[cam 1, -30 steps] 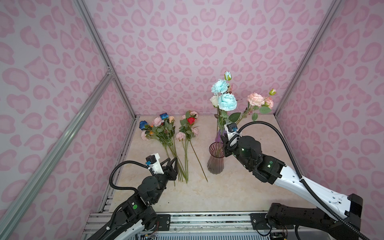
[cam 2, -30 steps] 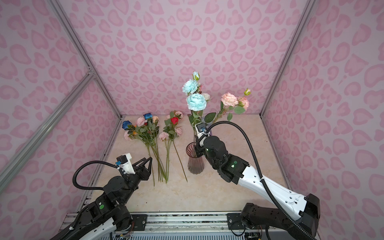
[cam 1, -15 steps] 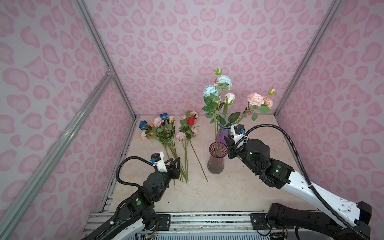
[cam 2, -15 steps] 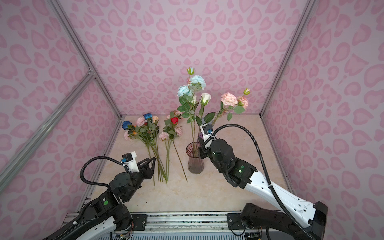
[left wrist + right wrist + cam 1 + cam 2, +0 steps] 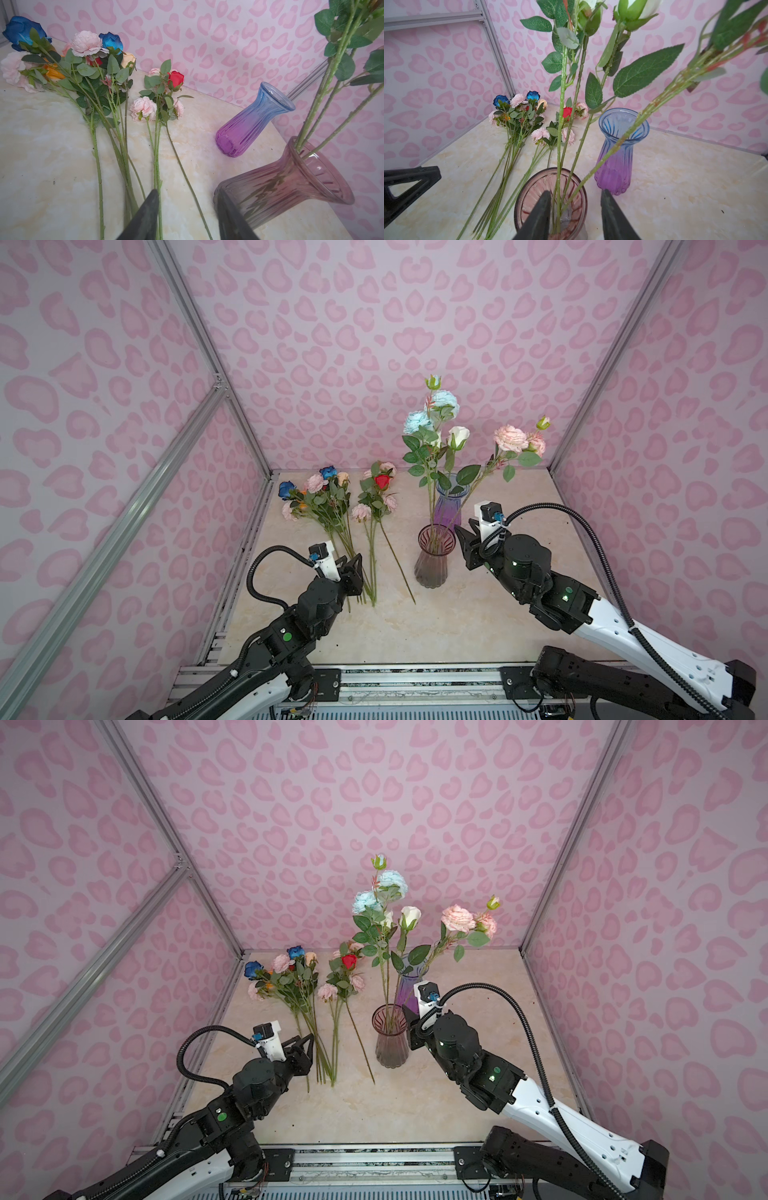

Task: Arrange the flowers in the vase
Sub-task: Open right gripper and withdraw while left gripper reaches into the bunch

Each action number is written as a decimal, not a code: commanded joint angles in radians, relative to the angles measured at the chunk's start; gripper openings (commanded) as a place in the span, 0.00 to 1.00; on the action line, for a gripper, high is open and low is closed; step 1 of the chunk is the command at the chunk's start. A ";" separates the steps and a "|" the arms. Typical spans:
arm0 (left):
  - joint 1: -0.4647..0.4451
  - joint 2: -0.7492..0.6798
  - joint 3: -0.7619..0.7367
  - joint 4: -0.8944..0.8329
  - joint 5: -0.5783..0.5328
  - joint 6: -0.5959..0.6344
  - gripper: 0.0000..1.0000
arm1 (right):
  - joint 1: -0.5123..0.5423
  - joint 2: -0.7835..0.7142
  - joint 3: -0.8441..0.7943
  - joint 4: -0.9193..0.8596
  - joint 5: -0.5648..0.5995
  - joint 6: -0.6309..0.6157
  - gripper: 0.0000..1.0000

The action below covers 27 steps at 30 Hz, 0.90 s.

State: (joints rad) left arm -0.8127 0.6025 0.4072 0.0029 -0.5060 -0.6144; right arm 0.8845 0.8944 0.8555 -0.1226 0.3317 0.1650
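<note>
Well left of the smoky-pink ribbed glass vase (image 5: 432, 562), the loose flowers (image 5: 328, 510) lie flat on the cream marble-look tabletop (image 5: 457, 622). They are fabric roses and peonies in dark blue, pink, orange and red on thin plastic stems. The stem ends point toward me, handy for grabbing, I judge. My left gripper (image 5: 187, 191) hovers over those ends, jaws spread, pinching nothing. In the vase, the standing flowers (image 5: 442, 402), pale blue, white and peach, lean on the flared rim that props them. Just right of the vase, my right gripper (image 5: 575, 191) holds its jaws spread, gripping nothing. Behind the vase stands an empty blue-to-purple fluted glass vase (image 5: 451, 506).
</note>
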 commanded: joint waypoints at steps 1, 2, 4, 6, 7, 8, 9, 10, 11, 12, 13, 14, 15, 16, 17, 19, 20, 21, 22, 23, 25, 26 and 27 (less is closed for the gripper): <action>0.001 0.033 0.031 0.015 -0.027 0.022 0.47 | 0.002 -0.032 -0.029 0.051 -0.009 0.020 0.43; 0.001 0.047 0.039 0.010 -0.031 0.023 0.45 | 0.002 -0.041 -0.038 0.059 -0.013 0.022 0.45; 0.001 0.080 0.051 0.002 -0.048 0.019 0.42 | 0.000 -0.073 -0.068 0.084 -0.048 0.027 0.53; 0.004 0.114 0.063 -0.007 -0.080 0.007 0.42 | -0.001 -0.107 -0.096 0.106 -0.048 0.067 0.57; 0.007 0.136 0.070 -0.019 -0.100 -0.007 0.44 | -0.001 -0.129 -0.117 0.121 -0.057 0.080 0.57; 0.013 0.157 0.081 -0.035 -0.111 -0.019 0.46 | -0.001 -0.153 -0.146 0.141 -0.061 0.097 0.57; 0.026 0.187 0.099 -0.064 -0.112 -0.027 0.47 | -0.002 -0.174 -0.170 0.158 -0.057 0.111 0.56; 0.043 0.223 0.127 -0.097 -0.101 -0.031 0.48 | -0.001 -0.199 -0.206 0.182 -0.061 0.114 0.56; 0.065 0.261 0.156 -0.133 -0.078 -0.031 0.48 | -0.002 -0.219 -0.234 0.206 -0.061 0.120 0.55; 0.086 0.294 0.183 -0.161 -0.051 -0.031 0.49 | -0.001 -0.234 -0.257 0.221 -0.047 0.137 0.54; 0.112 0.336 0.211 -0.193 -0.020 -0.040 0.49 | -0.001 -0.250 -0.272 0.221 -0.017 0.165 0.53; 0.138 0.374 0.240 -0.220 0.013 -0.049 0.49 | -0.001 -0.261 -0.281 0.214 -0.007 0.178 0.51; 0.165 0.405 0.261 -0.235 0.043 -0.052 0.48 | -0.001 -0.264 -0.282 0.202 -0.007 0.178 0.50; 0.194 0.437 0.285 -0.250 0.073 -0.059 0.49 | -0.002 -0.265 -0.277 0.179 -0.004 0.182 0.49; 0.222 0.467 0.302 -0.261 0.106 -0.064 0.48 | -0.003 -0.260 -0.270 0.155 0.002 0.186 0.47; 0.278 0.517 0.333 -0.267 0.169 -0.070 0.48 | -0.004 -0.248 -0.257 0.120 0.004 0.188 0.44; 0.296 0.545 0.354 -0.275 0.184 -0.067 0.48 | -0.004 -0.241 -0.251 0.103 0.007 0.195 0.43; 0.306 0.567 0.375 -0.288 0.184 -0.065 0.48 | -0.005 -0.234 -0.247 0.088 0.007 0.200 0.42; 0.313 0.595 0.401 -0.301 0.182 -0.063 0.48 | -0.005 -0.228 -0.246 0.082 0.004 0.202 0.41; 0.317 0.615 0.420 -0.309 0.186 -0.057 0.48 | -0.004 -0.223 -0.248 0.080 -0.001 0.205 0.40; 0.325 0.657 0.454 -0.317 0.192 -0.053 0.47 | -0.006 -0.217 -0.253 0.080 -0.005 0.210 0.40; 0.334 0.680 0.468 -0.322 0.198 -0.058 0.47 | -0.005 -0.215 -0.255 0.081 -0.008 0.212 0.39; 0.345 0.707 0.479 -0.324 0.216 -0.064 0.47 | -0.005 -0.214 -0.256 0.081 -0.009 0.212 0.39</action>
State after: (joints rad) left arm -0.4854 1.2663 0.8566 -0.2852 -0.3309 -0.6685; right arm 0.8806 0.6769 0.6044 -0.0364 0.3210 0.3592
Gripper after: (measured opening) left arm 0.474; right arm 0.393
